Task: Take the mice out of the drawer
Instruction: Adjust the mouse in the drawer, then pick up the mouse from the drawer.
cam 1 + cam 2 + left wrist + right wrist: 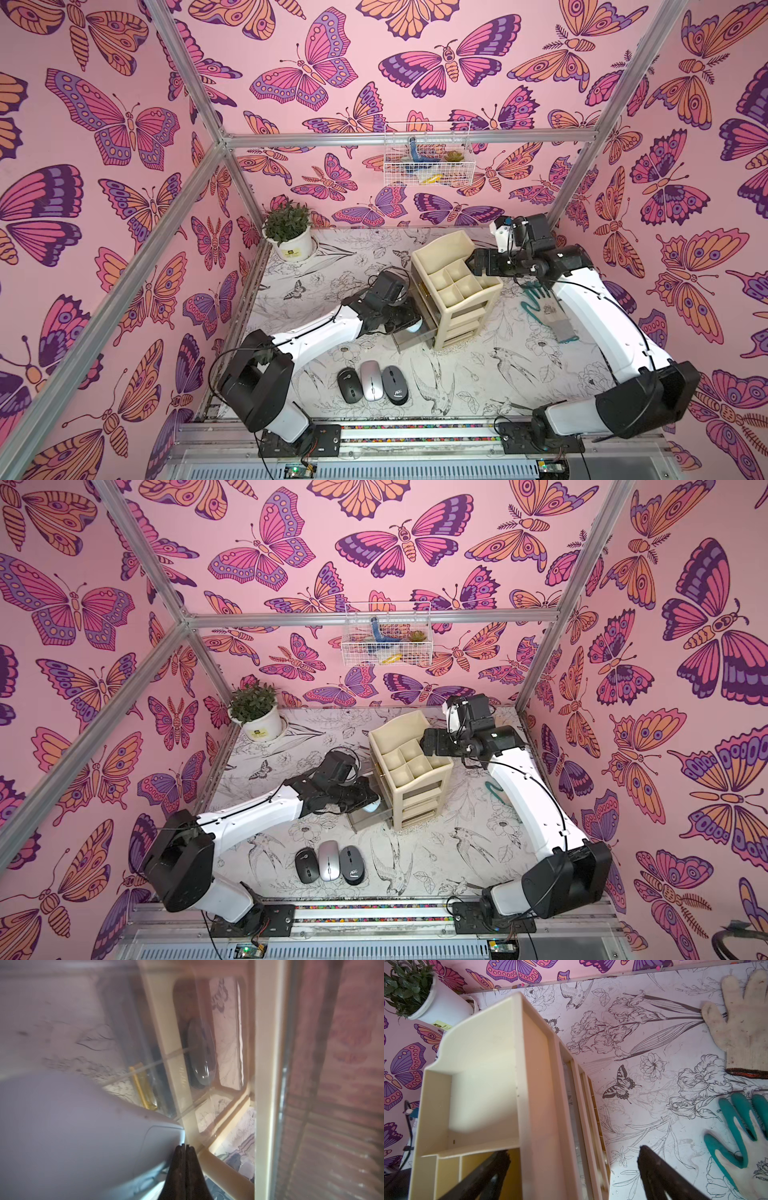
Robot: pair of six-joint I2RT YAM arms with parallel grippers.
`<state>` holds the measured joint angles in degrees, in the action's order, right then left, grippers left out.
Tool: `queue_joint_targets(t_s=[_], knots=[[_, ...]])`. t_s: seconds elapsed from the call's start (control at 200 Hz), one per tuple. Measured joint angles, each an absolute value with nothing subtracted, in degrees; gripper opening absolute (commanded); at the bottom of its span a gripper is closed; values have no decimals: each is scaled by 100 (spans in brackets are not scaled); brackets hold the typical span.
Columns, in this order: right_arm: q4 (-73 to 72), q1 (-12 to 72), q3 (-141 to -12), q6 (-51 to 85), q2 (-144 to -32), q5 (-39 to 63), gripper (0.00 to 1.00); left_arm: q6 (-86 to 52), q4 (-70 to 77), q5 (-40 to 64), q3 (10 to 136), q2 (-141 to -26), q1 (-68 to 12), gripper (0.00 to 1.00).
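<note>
**Left claw** (185, 1147), nearest the lens in its wrist view: closed, tips meeting on nothing, just beside the pale blue mouse (72, 1136). In both top views that mouse lies in the clear drawer (401, 344), pulled out at the foot of the drawer unit (457, 309). The claw hides most of it, so you cannot tell its heading. A dark mouse (200, 1057) shows through clear plastic deeper in; which drawer holds it is unclear.

The black mouse (349, 385), silver mouse (371, 380) and dark grey mouse (395, 385) lie side by side on the table (498, 374). Their long axes are parallel, running from its near edge toward its far edge.

**Right claw** (574, 1152): open, astride the unit's top wall without clamping it.

**Hazards:** your shut tips can only nudge, so the rounded shell may skid away or the drawer may slide shut. Unclamped, the unit may shift or tip.
</note>
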<state>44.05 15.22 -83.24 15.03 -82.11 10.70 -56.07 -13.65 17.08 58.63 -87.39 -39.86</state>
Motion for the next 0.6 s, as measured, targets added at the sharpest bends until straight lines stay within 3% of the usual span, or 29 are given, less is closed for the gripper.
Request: queue_joint_targets(t_s=[0.145,0.2,0.275,0.31,0.441,0.601], knots=[[4423,1531,-8374,1492,-8256,1085,99,-5131,-1649,1653,5854,-8300,-3789,1],[4491,1531,-8447,1485,-8309,1085,99,-4908,-1660,1693,5883,-8066,-3736,17],[4609,1531,-8615,1446,-8423,1061,99,-4637,-1658,1804,5968,-7721,-3653,60],[4663,1540,-8698,1398,-8473,1039,99,-4530,-1653,1855,5996,-7513,-3575,72],[4908,1675,-9035,1107,-8560,714,99,-4246,-1741,2047,6053,-6759,-3000,89],[5273,2322,-10328,576,-8735,303,99,-3844,-2318,2163,5977,-6228,-2018,99]])
